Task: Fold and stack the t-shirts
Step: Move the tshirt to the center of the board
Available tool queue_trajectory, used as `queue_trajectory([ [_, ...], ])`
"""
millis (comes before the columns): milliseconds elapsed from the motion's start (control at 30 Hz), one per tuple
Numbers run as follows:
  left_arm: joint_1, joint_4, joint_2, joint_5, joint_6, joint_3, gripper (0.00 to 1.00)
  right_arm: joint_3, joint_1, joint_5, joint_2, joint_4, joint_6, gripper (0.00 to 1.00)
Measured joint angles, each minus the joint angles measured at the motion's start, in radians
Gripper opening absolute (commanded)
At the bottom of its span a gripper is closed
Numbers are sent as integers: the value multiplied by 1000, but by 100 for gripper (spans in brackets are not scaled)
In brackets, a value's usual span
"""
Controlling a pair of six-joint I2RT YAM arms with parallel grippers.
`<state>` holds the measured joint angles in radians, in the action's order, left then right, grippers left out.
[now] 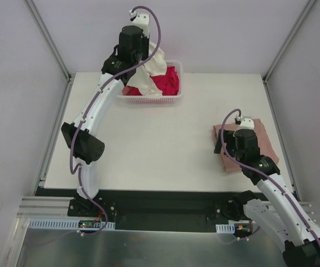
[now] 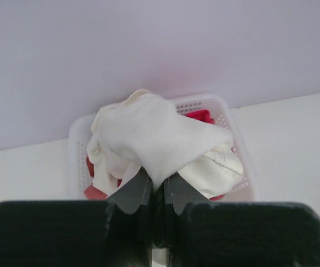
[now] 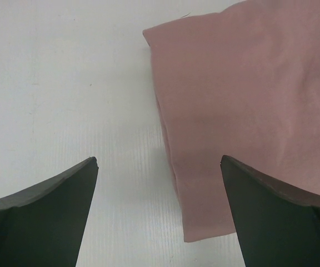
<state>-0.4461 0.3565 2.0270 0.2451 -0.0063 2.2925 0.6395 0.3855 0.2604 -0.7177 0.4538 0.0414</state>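
My left gripper (image 1: 140, 62) is shut on the cream off-white t-shirt (image 1: 150, 71) and holds it bunched above the white lattice basket (image 1: 151, 100) at the back of the table. In the left wrist view the cream t-shirt (image 2: 154, 142) hangs from my pinched fingers (image 2: 135, 192) over the basket (image 2: 78, 150). A magenta-red t-shirt (image 1: 169, 80) lies in the basket; salmon cloth (image 2: 95, 193) shows under it. The dusty pink t-shirt (image 1: 260, 142) lies folded at the right. My right gripper (image 3: 159, 164) is open and empty, low over the folded pink t-shirt's (image 3: 243, 105) left edge.
The white table (image 1: 149, 144) spreads between the basket and the pink t-shirt. Metal frame posts (image 1: 51, 41) stand at the back corners, and grey walls close in at the back, left and right. The arm bases sit on the black rail (image 1: 165, 208) at the near edge.
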Motion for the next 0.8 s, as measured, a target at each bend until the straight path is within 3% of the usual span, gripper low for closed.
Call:
queue_trajectory([
  [200, -131, 1, -265, -55, 18, -87, 0, 0, 0, -4, 29, 0, 3, 97],
  [533, -161, -7, -625, -435, -116, -199, 0, 0, 0, -14, 65, 0, 11, 97],
  [667, -162, -12, -689, -541, -164, -259, 0, 0, 0, -15, 71, 0, 14, 97],
  [800, -162, -20, -677, -554, -212, -314, 0, 0, 0, -15, 69, 0, 20, 97],
])
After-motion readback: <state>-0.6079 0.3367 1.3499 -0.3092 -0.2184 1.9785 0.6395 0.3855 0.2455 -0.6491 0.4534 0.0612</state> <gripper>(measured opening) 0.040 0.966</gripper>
